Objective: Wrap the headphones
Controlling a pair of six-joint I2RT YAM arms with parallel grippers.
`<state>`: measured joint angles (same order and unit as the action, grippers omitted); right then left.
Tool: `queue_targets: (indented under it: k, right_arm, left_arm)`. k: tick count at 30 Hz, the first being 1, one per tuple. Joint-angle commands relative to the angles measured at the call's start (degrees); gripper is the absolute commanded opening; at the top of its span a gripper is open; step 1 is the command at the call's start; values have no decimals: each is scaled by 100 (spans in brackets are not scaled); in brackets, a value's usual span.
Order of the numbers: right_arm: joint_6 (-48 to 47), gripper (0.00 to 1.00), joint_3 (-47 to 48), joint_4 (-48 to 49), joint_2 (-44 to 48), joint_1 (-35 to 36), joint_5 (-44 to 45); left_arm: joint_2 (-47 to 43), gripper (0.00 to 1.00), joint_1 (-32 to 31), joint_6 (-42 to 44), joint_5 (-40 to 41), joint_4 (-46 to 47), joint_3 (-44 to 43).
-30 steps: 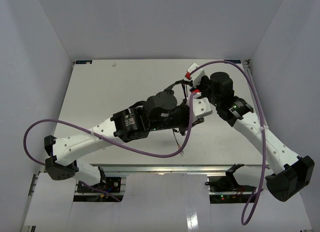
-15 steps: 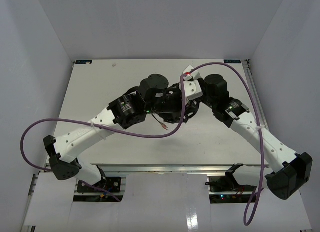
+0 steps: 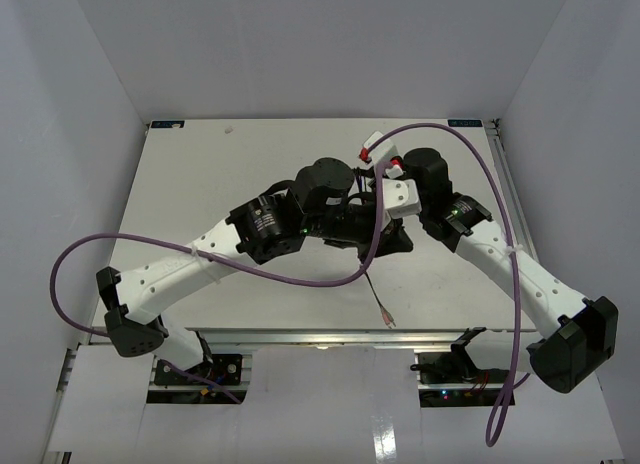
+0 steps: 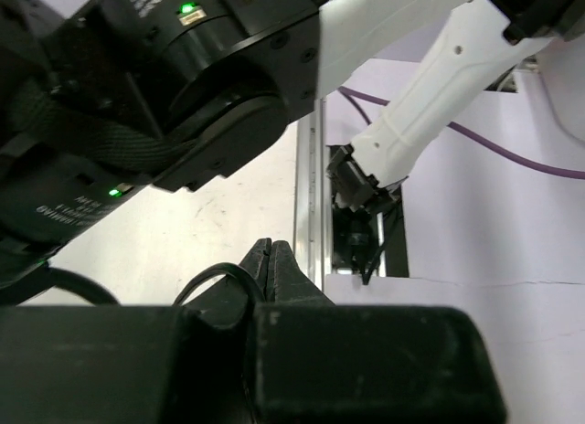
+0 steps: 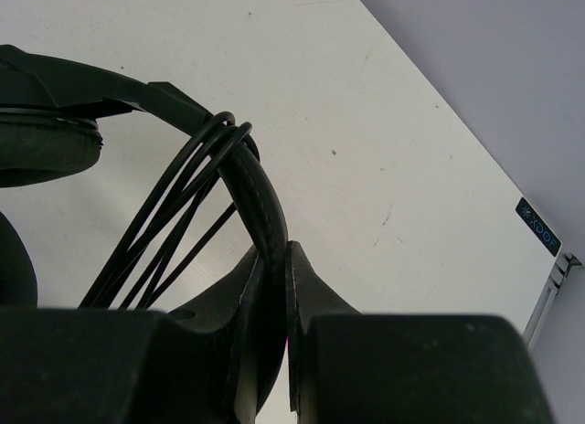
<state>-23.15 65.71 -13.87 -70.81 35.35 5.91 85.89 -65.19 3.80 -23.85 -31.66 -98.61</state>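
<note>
The black headphones (image 3: 397, 243) hang between my two grippers at the table's middle. In the right wrist view my right gripper (image 5: 272, 252) is shut on the curved headband (image 5: 260, 196). Several turns of the thin black cable (image 5: 174, 214) are wound round the headband, and an earcup (image 5: 41, 150) shows at the left. My left gripper (image 4: 271, 249) is shut, with a loop of the cable (image 4: 208, 271) running into its jaws. In the top view the left gripper (image 3: 352, 224) sits nearer the front edge than the right gripper (image 3: 386, 210). The loose cable (image 3: 376, 289) trails to the reddish plug (image 3: 389, 320) near the front edge.
Thick purple arm cables (image 3: 300, 280) (image 3: 470, 149) loop across the table (image 3: 200, 174) and over the right arm. White walls close in the table on three sides. The metal rail (image 3: 300, 334) runs along the front edge.
My left gripper has turned a little with the cable. The cable's free end and plug have moved from the table's middle to near the front edge. The right gripper still holds the headband.
</note>
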Motion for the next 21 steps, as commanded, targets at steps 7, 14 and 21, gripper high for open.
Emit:
queue_targets:
  k: [7,14,21]
  right_arm:
    - [-94,8,-184,273,857,-2,-724]
    - [-260,8,-365,88,1138,-2,-1509]
    - [-345,8,-325,-98,1271,-2,-2128]
  left_arm:
    - [-626,0,745,579,1292,-843,-646]
    - [-696,0,1163,788,1726,-888,-215]
    - [-695,0,1640,974,1828,-377,52]
